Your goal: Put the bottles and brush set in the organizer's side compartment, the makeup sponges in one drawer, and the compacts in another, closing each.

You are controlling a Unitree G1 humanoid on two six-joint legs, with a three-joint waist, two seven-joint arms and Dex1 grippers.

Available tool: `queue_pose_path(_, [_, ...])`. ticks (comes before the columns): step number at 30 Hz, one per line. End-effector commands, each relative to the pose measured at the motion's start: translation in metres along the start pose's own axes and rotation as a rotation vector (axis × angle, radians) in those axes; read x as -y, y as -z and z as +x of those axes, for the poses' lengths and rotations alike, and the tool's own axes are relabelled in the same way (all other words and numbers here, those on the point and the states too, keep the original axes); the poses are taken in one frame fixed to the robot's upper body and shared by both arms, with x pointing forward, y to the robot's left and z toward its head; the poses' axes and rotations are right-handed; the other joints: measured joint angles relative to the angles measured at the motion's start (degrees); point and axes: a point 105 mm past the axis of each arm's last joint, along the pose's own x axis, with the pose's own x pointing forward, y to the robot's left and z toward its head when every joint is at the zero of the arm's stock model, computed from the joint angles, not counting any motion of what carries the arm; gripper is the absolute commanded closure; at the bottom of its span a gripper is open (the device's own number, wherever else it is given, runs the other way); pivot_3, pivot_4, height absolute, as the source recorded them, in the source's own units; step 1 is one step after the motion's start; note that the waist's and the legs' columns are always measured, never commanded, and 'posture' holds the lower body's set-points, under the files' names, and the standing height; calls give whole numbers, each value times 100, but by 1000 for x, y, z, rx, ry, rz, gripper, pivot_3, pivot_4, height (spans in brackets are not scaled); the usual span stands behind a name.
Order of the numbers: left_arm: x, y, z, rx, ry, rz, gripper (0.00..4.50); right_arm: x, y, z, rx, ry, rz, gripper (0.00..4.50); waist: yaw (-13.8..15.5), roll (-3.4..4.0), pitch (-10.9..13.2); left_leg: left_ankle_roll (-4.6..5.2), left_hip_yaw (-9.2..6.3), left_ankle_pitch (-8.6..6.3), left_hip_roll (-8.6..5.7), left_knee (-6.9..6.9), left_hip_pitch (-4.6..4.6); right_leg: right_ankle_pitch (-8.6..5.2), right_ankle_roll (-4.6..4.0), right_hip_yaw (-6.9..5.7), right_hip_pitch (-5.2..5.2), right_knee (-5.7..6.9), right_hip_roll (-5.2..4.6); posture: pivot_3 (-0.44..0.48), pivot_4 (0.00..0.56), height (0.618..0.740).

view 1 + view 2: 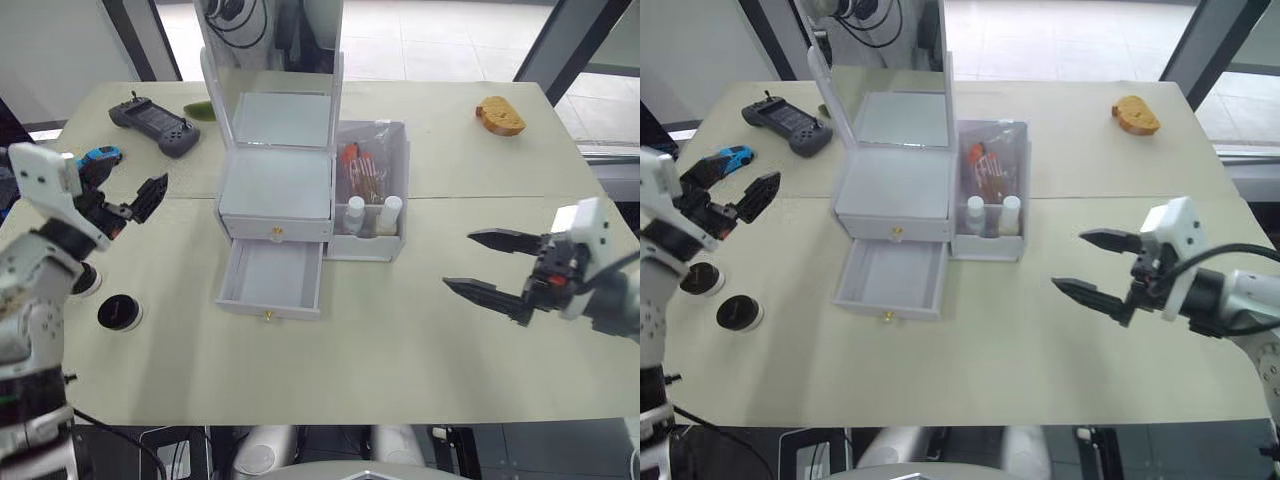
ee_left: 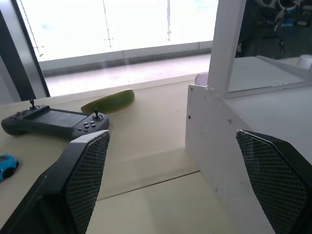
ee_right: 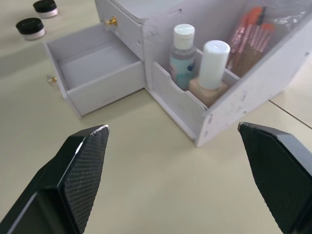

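Observation:
The white organizer (image 1: 277, 185) stands mid-table with its mirror lid upright. Its upper drawer (image 1: 275, 231) is shut, and the lower drawer (image 1: 272, 278) is pulled out and empty. In the side compartment (image 1: 398, 205) stand two bottles (image 3: 184, 48) (image 3: 213, 63), with the brush set (image 3: 253, 39) behind them. Two compacts (image 1: 120, 312) (image 1: 700, 278) lie on the table left of the organizer, below my open left gripper (image 1: 735, 180). My right gripper (image 1: 458, 260) hovers open to the right of the organizer and holds nothing. The makeup sponges are out of view.
A black game controller (image 1: 155, 122) and a green pod-like object (image 1: 200, 110) lie at the back left. A blue toy car (image 1: 100, 155) sits beside my left gripper. A piece of bread (image 1: 500, 115) is at the back right. The table's front edge (image 1: 330, 420) is near.

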Motion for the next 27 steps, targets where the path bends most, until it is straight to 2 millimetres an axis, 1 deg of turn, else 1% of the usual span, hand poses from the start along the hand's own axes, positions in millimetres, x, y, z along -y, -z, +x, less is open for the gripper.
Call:
queue_pose_path(1, [-31, 12, -6, -98, 56, 35, 24, 14, 3, -29, -10, 123, -49, 0, -29, 0, 0, 0, 0, 0, 0, -5, 3, 0, 0, 0, -2, 2, 0, 0, 150, 740])
queue_pose_path(4, [-60, 24, -18, -199, 43, 70, 24, 27, 17, -53, -31, 236, -34, 0, -122, 0, 0, 0, 0, 0, -2, -21, 14, 0, 0, -1, -2, 7, 0, 0, 150, 740])
queue_pose_path(6, [-76, 32, -30, -267, 36, 69, 24, 35, 31, -70, -57, 314, -32, 0, -156, 0, 0, 0, 0, 0, -2, -29, 24, 0, 0, -3, 1, 4, -1, 0, 150, 740])
queue_pose_path(8, [-84, 37, -39, -319, 49, 57, 24, 43, 42, -84, -84, 375, -45, 0, -174, 0, 0, 0, 0, 0, -3, -41, 36, 0, 0, -3, 1, 5, -1, 0, 150, 740])
queue_pose_path(10, [-90, 38, -45, -344, 55, 62, 24, 53, 48, -94, -69, 442, -42, 0, -196, 0, 0, 0, 1, 0, -6, -49, 44, 0, 0, -1, 1, 7, -1, 0, 150, 740])
queue_pose_path(12, [-94, 36, -50, -346, 59, 55, 24, 62, 50, -101, -45, 494, -43, 0, -222, 0, 0, 0, 1, 0, -5, -49, 49, 0, 0, -1, 2, 7, -1, 0, 150, 740])
queue_pose_path(14, [-97, 35, -53, -347, 62, 57, 24, 66, 50, -102, -33, 507, -49, 0, -242, 0, 0, 0, 2, 0, -5, -49, 50, 0, 0, 0, 1, 10, -1, 0, 150, 740])
queue_pose_path(16, [-96, 33, -54, -352, 79, 73, 24, 68, 47, -98, -24, 499, -54, 0, -263, 0, 0, 0, 2, 0, -4, -50, 51, 0, 1, 0, 0, 11, -1, 0, 150, 740])
queue_pose_path(20, [-100, 24, -51, -321, 62, 75, 24, 75, 42, -84, -29, 506, -30, 0, -271, 0, 0, 0, 1, 0, -4, -45, 49, 0, 1, 0, 1, 13, -1, 0, 150, 740])
queue_pose_path(21, [-100, 23, -52, -319, 65, 75, 24, 79, 42, -81, -26, 514, 11, 0, -281, 0, 0, 0, 1, 0, -5, -44, 49, 0, 1, 1, 1, 14, -2, 0, 150, 740])
queue_pose_path(23, [-98, 19, -54, -306, 86, 57, 24, 78, 34, -62, -27, 462, 55, 0, -295, 1, 0, 1, 1, 0, -3, -45, 49, 0, 1, 1, 0, 20, -2, 0, 150, 740])
queue_pose_path(24, [-97, 17, -56, -301, 100, 52, 24, 74, 24, -50, -3, 412, 59, 0, -300, 1, 0, 1, 1, 0, -2, -45, 48, 0, 1, 2, -2, 22, -2, 0, 150, 740])
queue_pose_path(25, [-96, 16, -57, -299, 109, 49, 24, 71, 17, -43, 13, 380, 58, 0, -310, 1, 0, 1, 1, 0, 0, -45, 47, 0, 1, 2, -5, 22, -1, 0, 150, 740])
queue_pose_path(27, [-87, 16, -65, -307, 167, 15, 24, 59, -3, -19, 45, 273, 41, 0, -353, 2, 0, 0, -1, 0, 4, -47, 42, 0, 1, 2, -14, 26, 0, 0, 150, 740])
